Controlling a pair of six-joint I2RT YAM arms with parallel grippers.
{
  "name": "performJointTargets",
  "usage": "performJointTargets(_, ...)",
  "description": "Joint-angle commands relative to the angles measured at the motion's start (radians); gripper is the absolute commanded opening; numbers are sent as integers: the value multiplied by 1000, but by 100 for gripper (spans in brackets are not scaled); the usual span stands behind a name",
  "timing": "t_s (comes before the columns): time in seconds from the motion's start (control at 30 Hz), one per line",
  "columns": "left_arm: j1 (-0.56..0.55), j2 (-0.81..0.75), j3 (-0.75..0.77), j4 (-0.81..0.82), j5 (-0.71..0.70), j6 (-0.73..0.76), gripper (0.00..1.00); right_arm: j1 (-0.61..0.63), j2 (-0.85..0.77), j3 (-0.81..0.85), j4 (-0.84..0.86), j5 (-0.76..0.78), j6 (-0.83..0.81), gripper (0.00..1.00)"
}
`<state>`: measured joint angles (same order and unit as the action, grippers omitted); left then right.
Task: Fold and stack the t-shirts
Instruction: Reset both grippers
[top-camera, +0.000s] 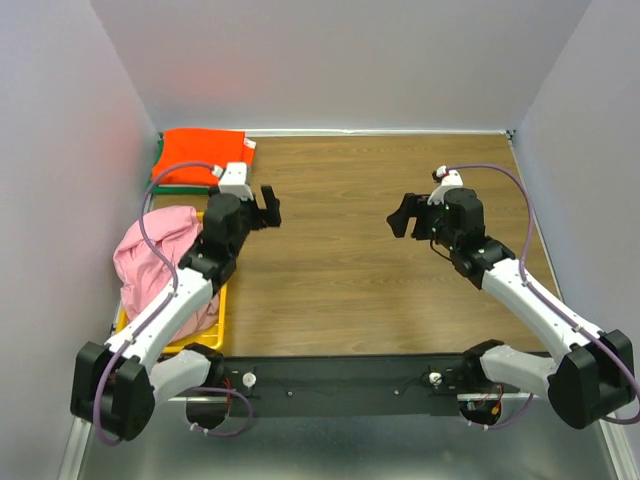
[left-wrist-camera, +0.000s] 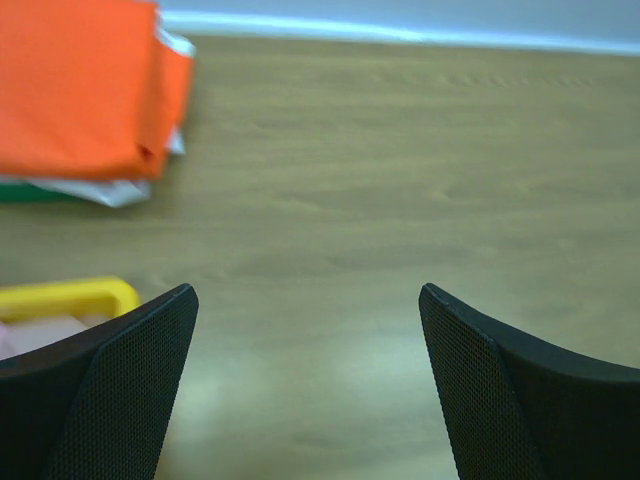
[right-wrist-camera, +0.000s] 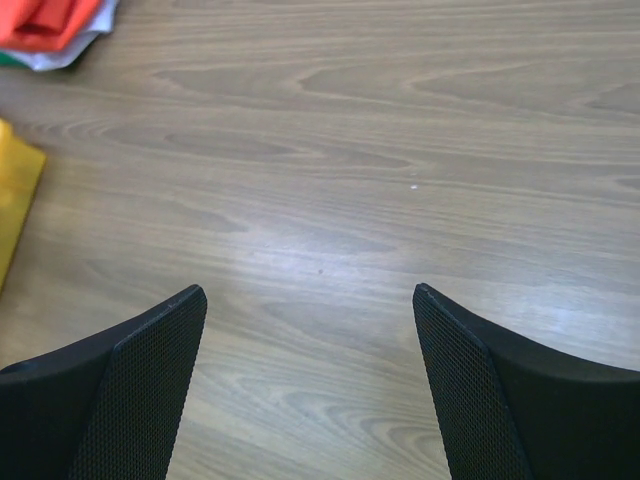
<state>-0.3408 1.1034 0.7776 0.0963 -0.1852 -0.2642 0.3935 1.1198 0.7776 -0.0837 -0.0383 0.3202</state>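
Pink t-shirts (top-camera: 155, 255) heaped in the yellow bin (top-camera: 220, 320), left edge of frame, lower-left of your left pincer (top-camera: 270, 207); orange t-shirt (top-camera: 200, 155) folded at upper left. Both pincers spread, empty; your right pincer (top-camera: 400, 217) stands well apart.

The table (top-camera: 380, 270) was brown with wood grain. At its left side, the folded shirt (top-camera: 200, 156) was bright orange, the crumpled shirt (top-camera: 158, 255) pink, the bin (left-wrist-camera: 60, 297) yellow.

Folded orange t-shirt (top-camera: 203, 157) back left, pink t-shirt (top-camera: 160, 258) in yellow bin (top-camera: 222, 315)
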Motion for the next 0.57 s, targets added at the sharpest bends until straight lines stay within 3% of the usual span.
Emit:
performJointTargets(0.0,-102,-111,-115,128,-74,-159,98,4,-26,-34,-2,147,-21,90)
performJointTargets(0.53,-132,-250,-182,-21,-261,-109,98,4,-81,-103,7,158,29,90)
